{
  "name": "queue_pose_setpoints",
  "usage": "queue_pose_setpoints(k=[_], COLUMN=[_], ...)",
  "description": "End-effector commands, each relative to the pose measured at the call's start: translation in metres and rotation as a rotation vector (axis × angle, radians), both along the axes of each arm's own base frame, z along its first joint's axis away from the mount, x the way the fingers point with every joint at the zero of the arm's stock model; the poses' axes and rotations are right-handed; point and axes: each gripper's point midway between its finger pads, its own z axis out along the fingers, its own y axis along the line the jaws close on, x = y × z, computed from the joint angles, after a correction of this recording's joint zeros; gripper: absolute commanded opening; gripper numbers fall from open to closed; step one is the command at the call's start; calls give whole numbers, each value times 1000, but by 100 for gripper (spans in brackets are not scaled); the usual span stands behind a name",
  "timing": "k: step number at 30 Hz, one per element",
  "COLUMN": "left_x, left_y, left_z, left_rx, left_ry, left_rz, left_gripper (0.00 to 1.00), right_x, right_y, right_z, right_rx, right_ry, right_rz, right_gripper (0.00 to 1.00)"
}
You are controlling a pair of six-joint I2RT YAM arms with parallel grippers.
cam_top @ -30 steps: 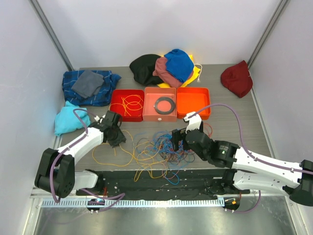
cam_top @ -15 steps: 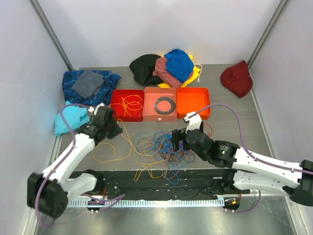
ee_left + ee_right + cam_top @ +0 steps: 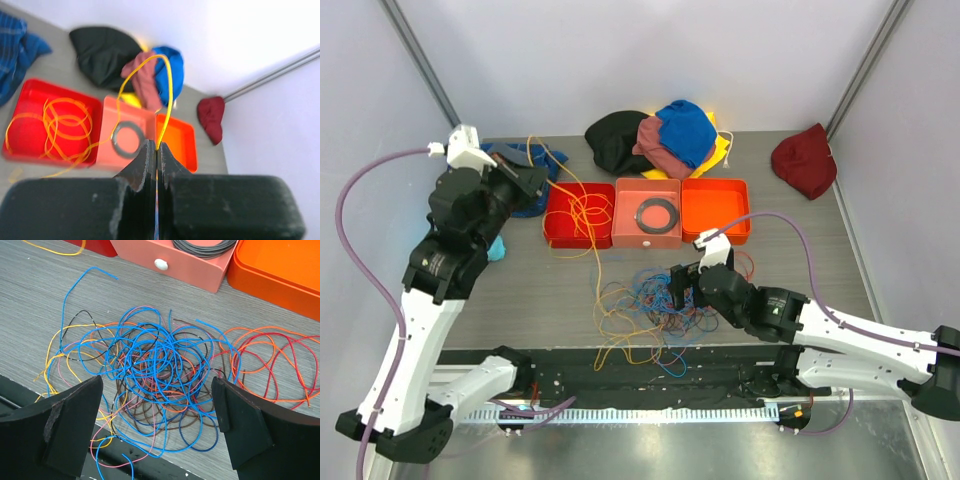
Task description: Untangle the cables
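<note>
A tangle of cables in blue, orange, red, brown and yellow lies on the table in front of the trays; it fills the right wrist view. My left gripper is raised high at the back left, shut on a yellow cable that trails down past the red tray to the tangle. In the left wrist view the jaws are pressed together on this cable, which arcs upward. My right gripper is open and empty, hovering just above the tangle with its fingers wide apart.
Three trays stand in a row behind the tangle: a red tray holding yellow cables, a pink tray holding a black ring, and an orange tray. Clothes lie at the back, with a dark red cloth at the right.
My left arm has risen from the table and swung back-left, pulling the yellow cable up out of the tangle. The right arm has stayed still.
</note>
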Motion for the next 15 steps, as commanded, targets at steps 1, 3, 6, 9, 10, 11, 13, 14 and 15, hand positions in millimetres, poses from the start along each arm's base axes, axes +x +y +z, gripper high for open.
queue_pose_setpoints(k=[1,3,6,9,10,11,13,14,15], left_x=[18,18,23,32,30,38,37,39,46], left_y=[-4,-3,-5,-8,-6,-9,-9,-10,-11], left_z=[51,78,104,115,129,128,145,148,148], left_rx=[15,7,12,28,25,30,21,23,29], left_ry=[-114,-165,-214,-230,-259,-251,-284,-288,-286], left_rz=[4,7,6,7,10,11,10,7,13], left_gripper=[0,0,0,0,0,0,0,0,0], right_x=[5,5,4,3,3,3,3,3,4], right_y=[11,9,5,2,1,0,-1,-2,-2], right_z=[33,37,41,40,40,39,40,40,40], right_rx=[93,101,110,115,112,109,111,109,109], right_ry=[-38,-44,-53,-54,-55,-54,-56,-57,-61], right_rz=[-4,-6,-15,-23,-25,-25,-27,-30,-30], right_gripper=[99,99,99,99,99,99,99,99,99])
